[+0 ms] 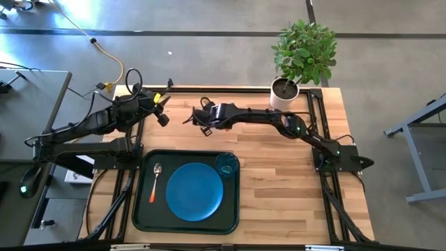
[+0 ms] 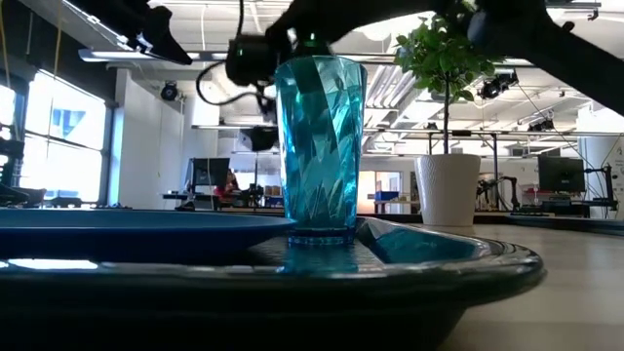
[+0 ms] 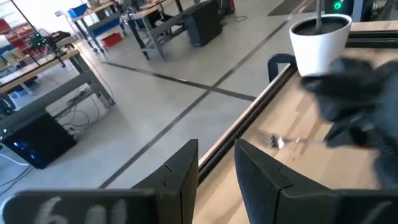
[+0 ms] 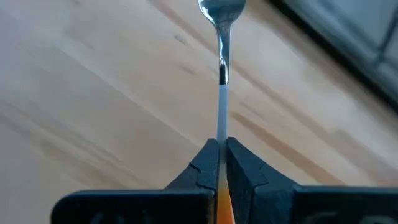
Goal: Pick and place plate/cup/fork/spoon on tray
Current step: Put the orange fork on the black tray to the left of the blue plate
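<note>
The dark tray (image 1: 139, 209) lies at the table's near left. On it are the blue plate (image 1: 194, 191), the teal cup (image 1: 227, 164) standing upright at the tray's far right corner, and the orange-handled spoon (image 1: 155, 183) left of the plate. The low view shows the cup (image 2: 320, 146), the plate (image 2: 136, 229) and the tray rim (image 2: 409, 278). My right gripper (image 1: 198, 120), far of the tray, is shut on the fork (image 4: 222, 68). My left gripper (image 1: 162, 117) is open and empty at the table's far left edge (image 3: 216, 171). My right gripper pinches the fork's handle (image 4: 222, 134) between its two fingers. The fork sticks out crosswise to the fingers, tines (image 4: 222, 9) away from the gripper. The tines also show in the left wrist view (image 3: 277, 142), low over the wood; I cannot tell whether they touch it.
A white pot with a green plant (image 1: 286, 92) stands at the table's far edge, right of my right gripper. Bare wood lies right of the tray (image 1: 293, 195). A black frame rail runs along the table's far edge (image 1: 237, 90).
</note>
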